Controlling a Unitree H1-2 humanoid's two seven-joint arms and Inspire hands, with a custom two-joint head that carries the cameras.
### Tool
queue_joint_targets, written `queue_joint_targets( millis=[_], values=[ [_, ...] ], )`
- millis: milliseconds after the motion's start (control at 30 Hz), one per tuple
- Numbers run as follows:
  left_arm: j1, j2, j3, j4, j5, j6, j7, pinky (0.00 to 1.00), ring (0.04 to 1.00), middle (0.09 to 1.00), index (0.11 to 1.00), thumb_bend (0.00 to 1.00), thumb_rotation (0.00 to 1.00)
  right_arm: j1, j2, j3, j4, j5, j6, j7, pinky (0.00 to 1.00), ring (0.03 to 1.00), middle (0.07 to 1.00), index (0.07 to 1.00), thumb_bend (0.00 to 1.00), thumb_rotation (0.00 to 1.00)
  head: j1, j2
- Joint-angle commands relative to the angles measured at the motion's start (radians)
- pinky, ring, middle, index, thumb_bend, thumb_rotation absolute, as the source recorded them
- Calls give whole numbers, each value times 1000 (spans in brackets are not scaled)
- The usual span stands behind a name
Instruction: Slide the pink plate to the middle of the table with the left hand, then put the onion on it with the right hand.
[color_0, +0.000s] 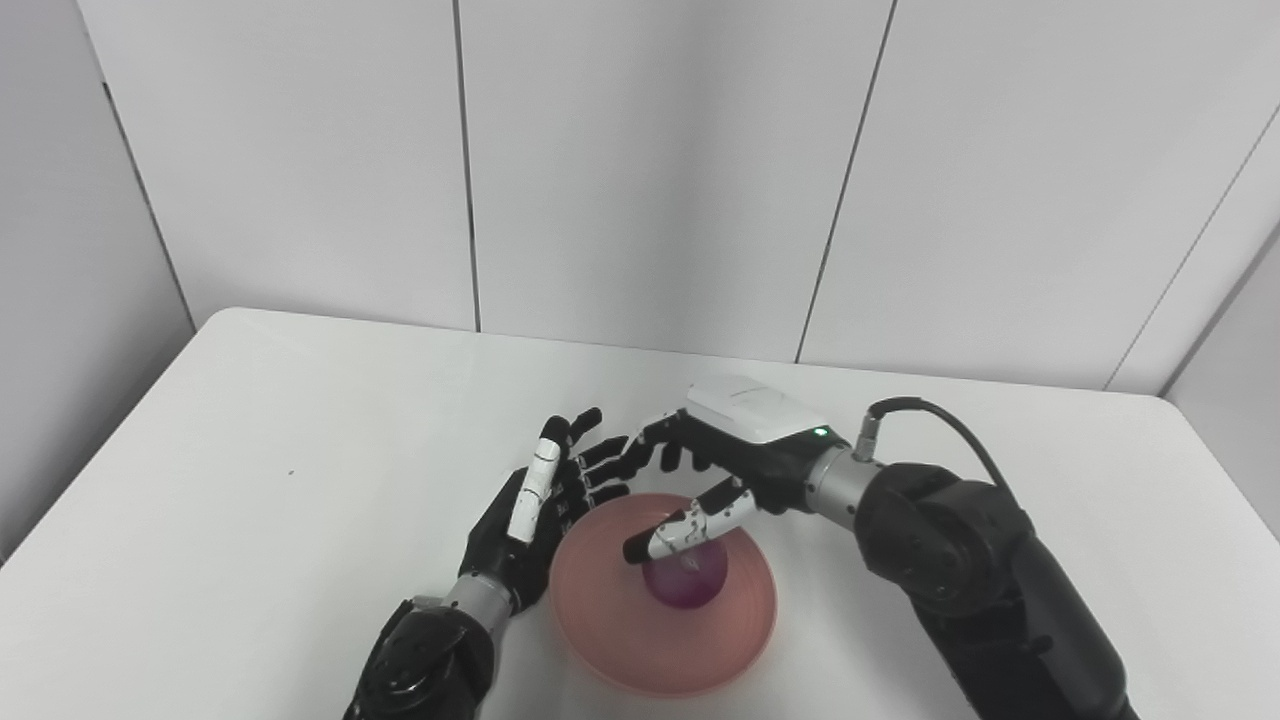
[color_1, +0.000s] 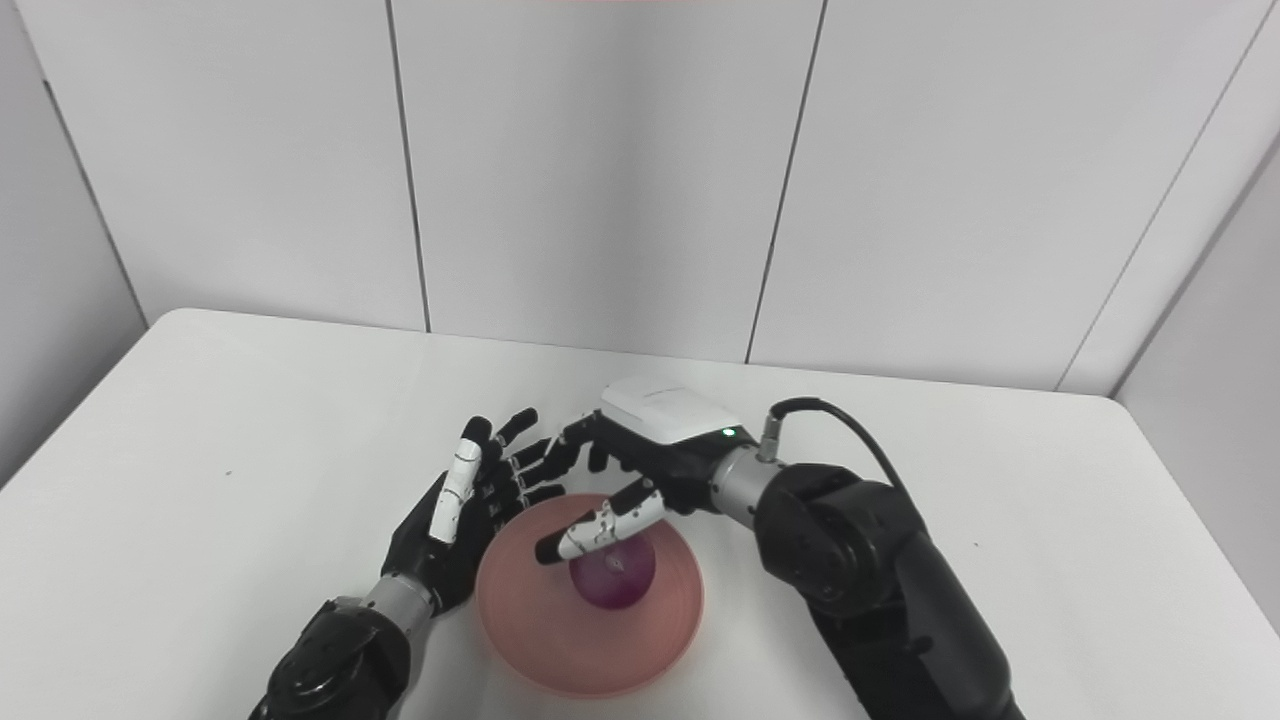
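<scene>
The pink plate (color_0: 620, 655) lies on the white table (color_0: 250, 480), near the front and roughly midway across. A purple onion (color_0: 690, 588) rests in its middle. My right hand (color_0: 715, 455) hovers just above and behind the onion. Its fingers are spread, and its thumb (color_0: 680, 528) reaches across the onion's top without closing on it. My left hand (color_0: 535, 510) stands on edge against the plate's left rim, fingers stretched out and apart, holding nothing. Part of the plate's far rim is hidden behind the right hand.
A white panelled wall (color_0: 650, 170) stands behind the table's far edge. The right forearm (color_0: 960, 570) and its black cable (color_0: 940, 415) lie across the table's right front. Bare tabletop stretches to the left, the far side and the right.
</scene>
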Motion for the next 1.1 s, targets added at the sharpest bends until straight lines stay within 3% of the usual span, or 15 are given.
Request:
queue_joint_targets(
  millis=[0,67,167,267,433,600,700,867,1067],
  values=[
    [22,-1,4,32,0,47,9,791,824,844,919,780,916,-23,-2,-48,-50,7,-6,-70,498,617,689,692,957,822,-7,2],
    [24,2,5,28,-1,50,11,786,817,840,920,787,908,10,12,-79,-63,16,5,-110,544,670,737,749,906,932,-16,4],
    [26,7,7,21,-3,56,12,784,815,839,919,791,906,54,42,-121,-68,49,27,-152,621,741,785,778,862,934,-28,7],
    [29,14,9,17,-6,55,8,794,816,835,918,791,904,137,106,-202,-70,140,64,-223,712,823,850,831,833,952,-50,9],
    [32,16,17,9,-6,48,15,803,815,825,910,809,884,244,209,-324,-14,298,100,-342,895,938,921,901,890,1000,-57,10],
    [32,17,18,10,-3,46,14,817,818,818,903,806,890,333,305,-435,49,483,90,-445,916,955,960,924,842,985,-68,12],
    [33,18,14,6,2,47,13,817,820,817,906,803,900,372,347,-458,80,553,70,-494,941,961,957,924,851,978,-69,12],
    [34,16,14,3,3,48,15,806,820,819,906,799,902,403,361,-471,129,689,69,-498,999,998,995,977,853,996,-70,13],
    [38,17,18,-4,-2,49,14,814,828,823,909,796,899,420,347,-446,196,724,37,-520,1000,1000,999,969,855,1000,-69,17]
  ],
)
